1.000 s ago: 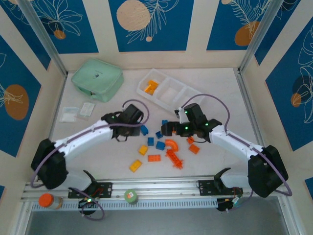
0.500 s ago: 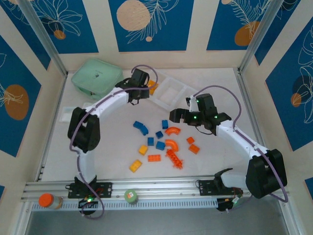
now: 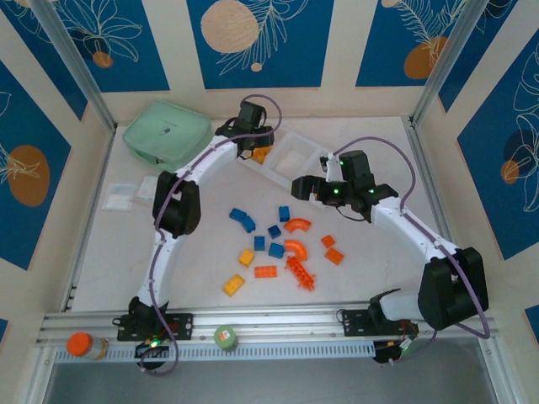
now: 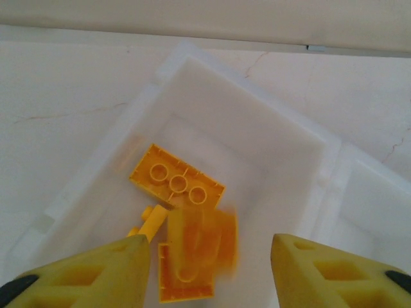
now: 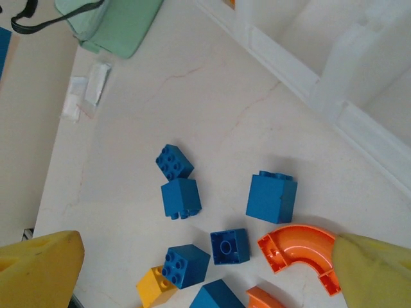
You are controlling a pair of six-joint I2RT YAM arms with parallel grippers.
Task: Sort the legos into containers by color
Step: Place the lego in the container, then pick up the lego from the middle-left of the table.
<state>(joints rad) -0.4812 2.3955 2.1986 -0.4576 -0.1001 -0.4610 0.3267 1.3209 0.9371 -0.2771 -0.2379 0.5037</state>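
My left gripper [image 3: 253,137] hangs over the left compartment of the white tray [image 3: 295,160], jaws open [image 4: 212,269]. A blurred yellow brick [image 4: 202,240] sits loose between the fingers, touching neither, above other yellow bricks [image 4: 176,183] in that compartment [image 4: 257,141]. My right gripper [image 3: 301,187] stands open [image 5: 207,247] above the pile on the table. Below it lie several blue bricks [image 5: 271,197] and an orange-red arch [image 5: 302,247]. The table pile holds blue bricks [image 3: 243,220], orange-red arches [image 3: 296,225] and yellow bricks [image 3: 246,257].
A mint-green zip case [image 3: 167,135] lies at the back left, with clear packets [image 3: 126,195] in front of it. An orange-capped bottle [image 3: 80,345] and a green-lidded jar [image 3: 225,337] stand on the front rail. The tray's middle and right compartments look white and bare.
My left arm swung from the pile to the tray's left compartment and its jaws opened, letting a yellow brick go. The right gripper drew back from the pile, still open.
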